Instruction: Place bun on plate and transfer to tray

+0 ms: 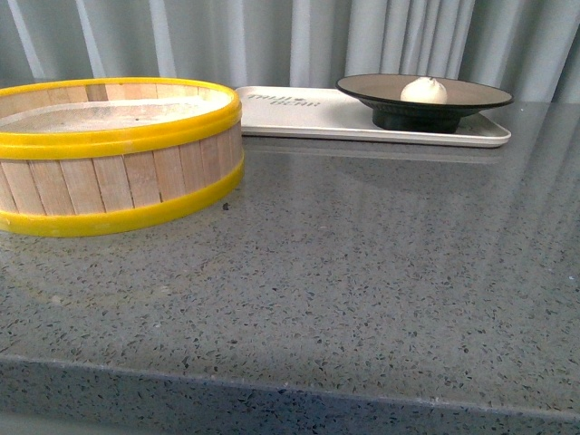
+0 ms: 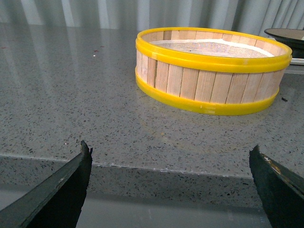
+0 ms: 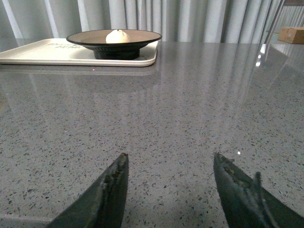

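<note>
The grey speckled counter (image 1: 344, 299) is carrying everything, with the yellow-rimmed wooden steamer basket (image 1: 113, 154) sitting toward its far left. The tray (image 1: 308, 116) is lying along the far edge, its long axis running parallel to that edge, and the plate (image 1: 424, 101) is resting on the tray's right end with the bun (image 1: 424, 90) sitting on it, so the task is looking complete. The right gripper (image 3: 170, 185) is hovering by the near edge, jaws spread and empty, with the plate lying well ahead and to its left; it is the nearer arm. The left gripper (image 2: 171, 185) is likewise gaping, facing the basket. The tray's lettering is too small to read, and the basket's inside is clearly visible.
</note>
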Robot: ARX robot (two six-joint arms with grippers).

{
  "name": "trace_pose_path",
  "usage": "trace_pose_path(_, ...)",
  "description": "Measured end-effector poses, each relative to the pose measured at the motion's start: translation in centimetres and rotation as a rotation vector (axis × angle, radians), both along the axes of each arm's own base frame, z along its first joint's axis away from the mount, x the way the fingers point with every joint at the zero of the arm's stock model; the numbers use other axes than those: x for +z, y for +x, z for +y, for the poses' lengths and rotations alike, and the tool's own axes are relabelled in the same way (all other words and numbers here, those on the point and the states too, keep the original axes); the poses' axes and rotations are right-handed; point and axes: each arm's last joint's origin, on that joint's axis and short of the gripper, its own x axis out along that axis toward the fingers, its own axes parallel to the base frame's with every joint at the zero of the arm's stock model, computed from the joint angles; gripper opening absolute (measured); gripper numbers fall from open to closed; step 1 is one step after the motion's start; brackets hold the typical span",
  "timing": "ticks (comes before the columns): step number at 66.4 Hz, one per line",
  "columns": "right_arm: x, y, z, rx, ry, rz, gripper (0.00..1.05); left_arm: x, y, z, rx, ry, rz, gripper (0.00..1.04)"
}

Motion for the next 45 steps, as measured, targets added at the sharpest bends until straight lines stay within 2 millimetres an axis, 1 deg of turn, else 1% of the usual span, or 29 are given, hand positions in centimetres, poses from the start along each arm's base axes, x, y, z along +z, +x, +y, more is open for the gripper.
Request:
trace_pose_path(2, 0.00, 0.00, 0.00, 0.000, 0.000, 0.000, 0.63, 0.00, 0.00, 0.00, 0.000, 0.000, 0.000, 0.98)
trace_pose_path(8, 0.00, 0.00, 0.00, 0.000, 0.000, 0.000, 0.79, 0.00, 0.00, 0.00, 0.000, 0.000, 0.000, 0.98)
trace_pose_path(10, 0.00, 0.00, 0.00, 0.000, 0.000, 0.000, 0.83, 0.00, 0.00, 0.00, 0.000, 0.000, 0.000, 0.98)
trace_pose_path(15, 0.00, 0.00, 0.00, 0.000, 0.000, 0.000, 0.98, 0.00, 0.00, 0.00, 0.000, 0.000, 0.000, 0.98)
trace_pose_path(19, 0.00, 0.00, 0.00, 0.000, 0.000, 0.000, 0.95, 0.00, 0.00, 0.00, 0.000, 0.000, 0.000, 0.98)
trace_pose_path(45, 0.00, 0.00, 0.00, 0.000, 0.000, 0.000, 0.96, 0.00, 0.00, 0.00, 0.000, 0.000, 0.000, 0.98)
